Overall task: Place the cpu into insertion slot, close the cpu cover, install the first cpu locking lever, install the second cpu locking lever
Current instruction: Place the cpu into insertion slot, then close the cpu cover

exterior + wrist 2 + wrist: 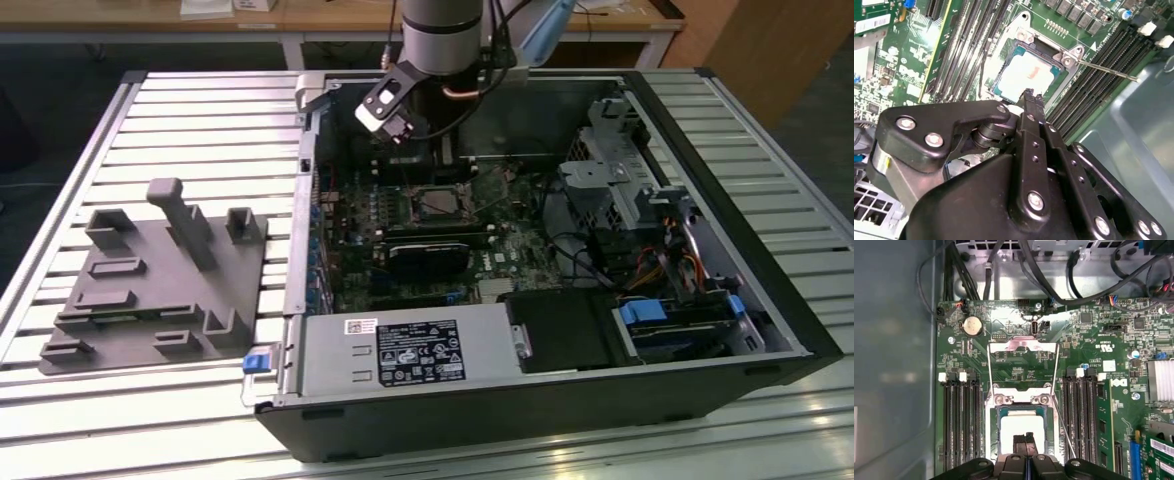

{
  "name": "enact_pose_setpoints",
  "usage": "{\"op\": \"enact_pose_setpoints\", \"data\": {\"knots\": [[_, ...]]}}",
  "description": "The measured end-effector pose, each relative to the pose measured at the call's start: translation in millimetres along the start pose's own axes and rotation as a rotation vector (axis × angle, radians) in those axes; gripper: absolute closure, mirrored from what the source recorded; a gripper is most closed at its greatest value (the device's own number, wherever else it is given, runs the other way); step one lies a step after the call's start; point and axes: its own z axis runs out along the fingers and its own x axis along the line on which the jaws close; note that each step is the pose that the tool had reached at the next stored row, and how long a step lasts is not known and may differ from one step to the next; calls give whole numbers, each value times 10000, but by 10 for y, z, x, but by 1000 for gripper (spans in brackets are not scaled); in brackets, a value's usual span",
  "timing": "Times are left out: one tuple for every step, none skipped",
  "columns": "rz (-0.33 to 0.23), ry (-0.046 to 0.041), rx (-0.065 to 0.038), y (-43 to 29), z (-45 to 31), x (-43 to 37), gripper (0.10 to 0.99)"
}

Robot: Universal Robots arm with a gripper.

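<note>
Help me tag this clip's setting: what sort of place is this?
Probably a robotics lab or workshop bench: an open computer case lies on a slatted aluminium table, a grey moulded fixture sits beside it, and wooden desks stand behind.

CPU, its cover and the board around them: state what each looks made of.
The cpu: apparently a metal lid; its pale top glares under the light. The cpu cover: thin bare metal, probably steel, silvery and shiny. The circuit board: green glossy laminate, likely fibreglass, with fine printed traces and soldered parts.
</note>
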Motion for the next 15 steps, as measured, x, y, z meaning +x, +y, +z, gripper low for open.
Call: {"op": "enact_pose_setpoints", "data": {"knots": [[1,2,-2,0,-1,0,980],[0,1,-2,0,-1,0,980],[0,1,-3,0,-1,0,980],[0,1,-3,0,-1,0,980],[0,0,-2,0,-2,0,980],[0,-1,-2,0,-2,0,980],[0,-1,-2,0,-2,0,980],[0,-2,-2,0,-2,0,980],[0,-2,-2,0,-2,0,980],[0,-1,-2,0,-2,0,980],[-1,-2,-2,0,-2,0,980],[0,-1,-2,0,-2,0,980],[0,-2,-2,0,-2,0,980],[0,-2,-2,0,-2,0,980],[-1,-2,-2,0,-2,0,980]]}}
